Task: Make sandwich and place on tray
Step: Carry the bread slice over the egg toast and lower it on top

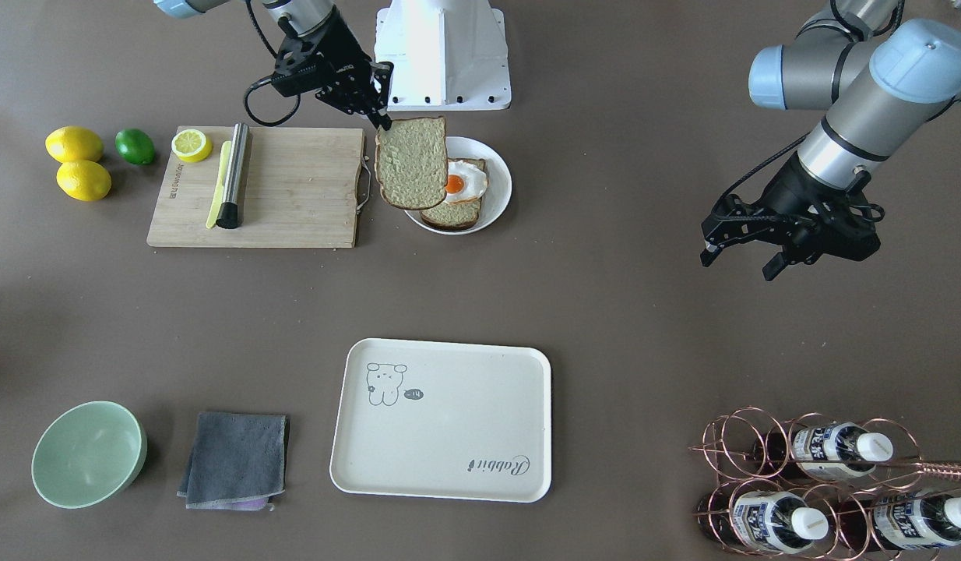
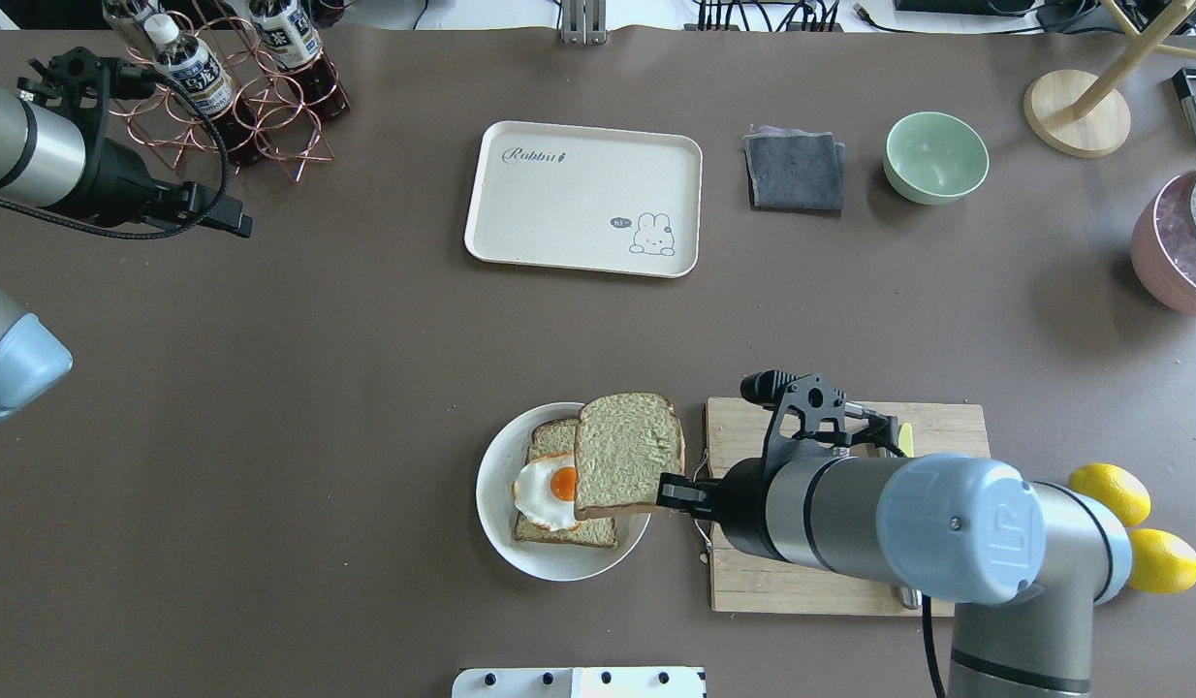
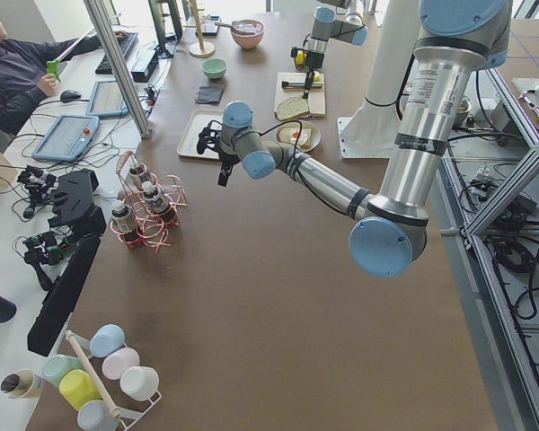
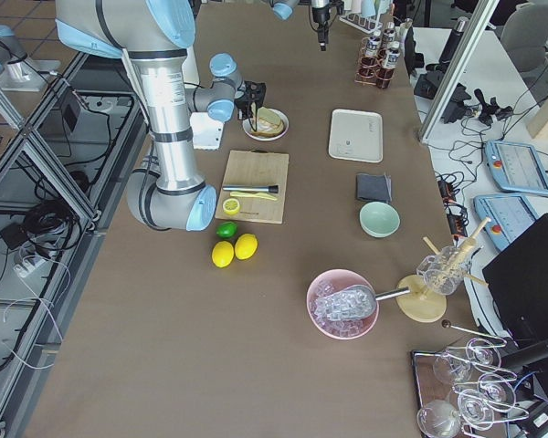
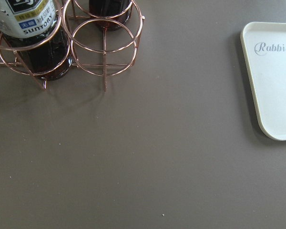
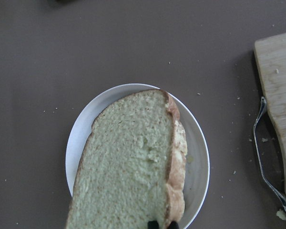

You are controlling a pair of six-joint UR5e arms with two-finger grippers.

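Note:
My right gripper [image 2: 671, 490] is shut on the edge of a greenish-tan bread slice [image 2: 627, 451] with a brown crust. It holds the slice just above the white plate [image 2: 491, 504]. On the plate lies another bread slice [image 2: 559, 531] with a fried egg [image 2: 545, 490] on top. The held slice [image 1: 412, 162] overlaps the egg [image 1: 465, 185] on one side and fills the lower middle of the right wrist view [image 6: 128, 162]. The cream tray [image 1: 449, 436] with its rabbit drawing holds nothing. My left gripper [image 1: 739, 263] hangs open over bare table, away from the food.
A wooden cutting board [image 1: 293, 195] beside the plate carries a knife [image 1: 233, 175] and a lemon half [image 1: 191, 145]. Two lemons [image 1: 79, 164] and a lime [image 1: 135, 146] lie beyond it. A green bowl [image 1: 89, 453], a grey cloth [image 1: 235, 460] and a copper bottle rack [image 1: 823, 483] line the far edge.

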